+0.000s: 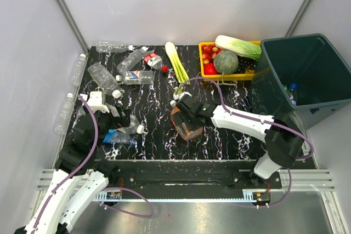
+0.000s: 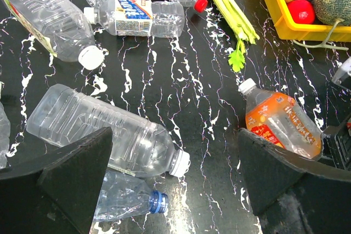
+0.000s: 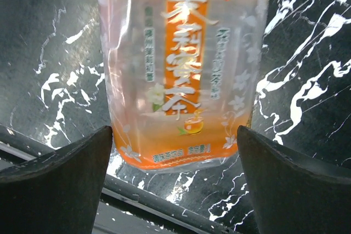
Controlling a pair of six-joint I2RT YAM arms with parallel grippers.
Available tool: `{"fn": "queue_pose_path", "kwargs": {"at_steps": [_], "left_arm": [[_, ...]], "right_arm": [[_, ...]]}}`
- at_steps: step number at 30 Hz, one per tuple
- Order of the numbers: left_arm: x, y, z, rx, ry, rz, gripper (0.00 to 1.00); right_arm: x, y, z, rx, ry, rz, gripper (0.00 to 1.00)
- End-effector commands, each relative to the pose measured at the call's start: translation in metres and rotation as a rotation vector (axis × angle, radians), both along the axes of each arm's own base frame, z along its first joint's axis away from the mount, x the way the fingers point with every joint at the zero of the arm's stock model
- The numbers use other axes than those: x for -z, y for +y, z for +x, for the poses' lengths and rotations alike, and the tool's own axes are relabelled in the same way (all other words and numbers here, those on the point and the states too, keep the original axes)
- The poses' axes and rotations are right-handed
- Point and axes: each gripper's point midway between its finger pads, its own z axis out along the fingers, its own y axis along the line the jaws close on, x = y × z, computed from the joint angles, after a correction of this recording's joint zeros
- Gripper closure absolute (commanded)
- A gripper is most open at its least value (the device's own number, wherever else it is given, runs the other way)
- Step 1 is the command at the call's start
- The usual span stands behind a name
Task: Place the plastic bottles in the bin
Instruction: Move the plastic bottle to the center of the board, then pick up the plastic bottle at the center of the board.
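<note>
Bin (image 1: 307,69) sits at the far right, well apart from the right gripper (image 3: 174,135), whose spread jaws flank the orange bottle (image 3: 181,69). It lies flat on the table (image 1: 159,146), its long axis running between them, cap pointing away. Left gripper (image 2: 174,135), also released, hovers over clear bottles (image 2: 126,130).

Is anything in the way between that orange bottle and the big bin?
Nothing visible lies between the orange-labelled plastic bottle and the dark teal-grey plastic bin; the yellow plastic tray sits farther back. Only the bin's tall wall needs clearing.
</note>
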Motion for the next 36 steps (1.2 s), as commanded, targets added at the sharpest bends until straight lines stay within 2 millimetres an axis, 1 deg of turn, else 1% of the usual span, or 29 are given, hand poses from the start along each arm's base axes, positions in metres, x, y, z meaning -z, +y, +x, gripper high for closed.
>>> {"fn": "queue_pose_path", "kwargs": {"at_steps": [1,5,8,11,15,18,26,28,32,35,36], "left_arm": [[-0.008,0.003,0.003,-0.025,-0.022,-0.014,0.01],[-0.009,0.003,0.002,-0.024,-0.027,-0.017,0.01],[-0.009,0.002,0.002,-0.02,-0.028,-0.02,0.01],[-0.008,0.001,0.002,-0.017,-0.025,-0.019,0.01],[-0.009,-0.001,0.001,-0.006,-0.026,-0.023,0.01],[-0.009,0.0,0.001,-0.007,-0.029,-0.023,0.01],[-0.008,0.001,0.002,-0.013,-0.026,-0.02,0.01],[-0.008,0.0,0.002,-0.012,-0.024,-0.02,0.01],[-0.009,0.002,0.002,-0.019,-0.027,-0.018,0.01],[-0.008,0.002,0.002,-0.022,-0.026,-0.016,0.01],[-0.008,0.002,0.002,-0.022,-0.024,-0.016,0.01]], "right_arm": [[-0.033,0.012,0.024,0.066,-0.086,0.039,0.01],[-0.042,0.017,0.029,0.111,-0.097,0.059,0.0],[-0.037,0.017,0.03,0.138,-0.091,0.059,0.01],[-0.028,0.02,0.026,0.117,-0.056,0.049,0.01],[-0.025,0.019,0.027,0.057,-0.067,0.015,0.01],[-0.026,0.016,0.034,0.042,-0.093,-0.012,0.01],[-0.02,0.025,0.043,0.002,-0.078,0.018,0.01],[-0.026,0.03,0.05,-0.013,-0.096,0.027,0.01],[-0.058,0.048,0.074,-0.001,-0.164,0.055,0.01],[-0.069,0.062,0.086,-0.005,-0.182,0.072,0.06],[-0.068,0.066,0.089,-0.003,-0.179,0.077,0.08]]}}
